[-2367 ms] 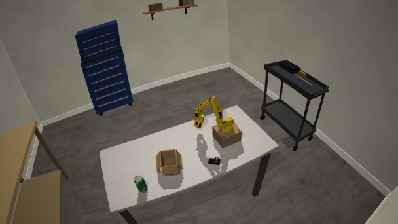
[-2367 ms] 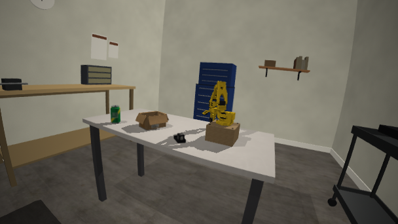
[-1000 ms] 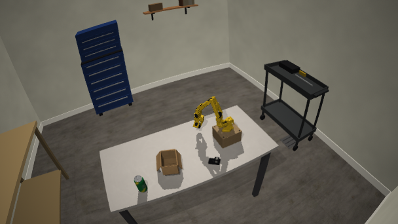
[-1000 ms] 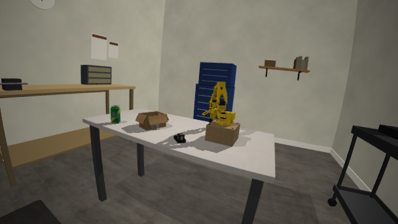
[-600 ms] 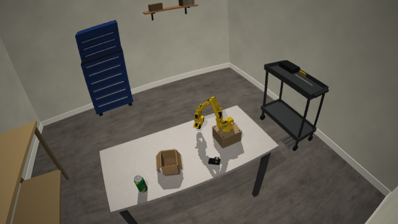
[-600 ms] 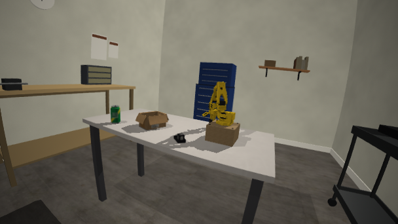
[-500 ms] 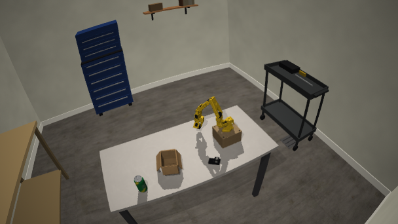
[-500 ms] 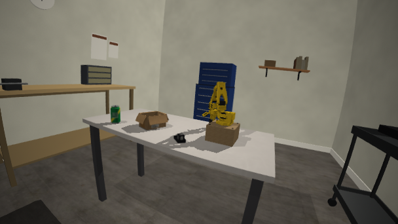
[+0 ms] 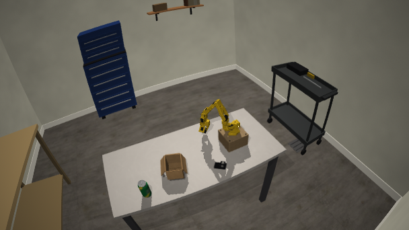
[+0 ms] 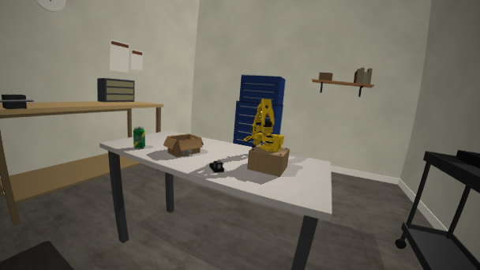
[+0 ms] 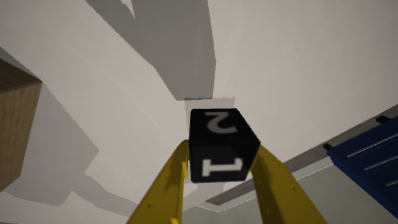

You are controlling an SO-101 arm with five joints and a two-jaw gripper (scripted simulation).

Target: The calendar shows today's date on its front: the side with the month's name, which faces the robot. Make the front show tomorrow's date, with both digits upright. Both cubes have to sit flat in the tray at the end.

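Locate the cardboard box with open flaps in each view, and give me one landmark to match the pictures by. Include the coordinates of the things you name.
Top: the cardboard box (image 9: 175, 173) (image 10: 185, 148) is left of centre, low in the picture.
Exterior: left of centre, between the green can (image 9: 144, 189) (image 10: 139, 138) and the arm.
Wrist: not in it.
Shared landmark: the blue cabinet (image 9: 109, 80) (image 10: 260, 91) (image 11: 370, 150).
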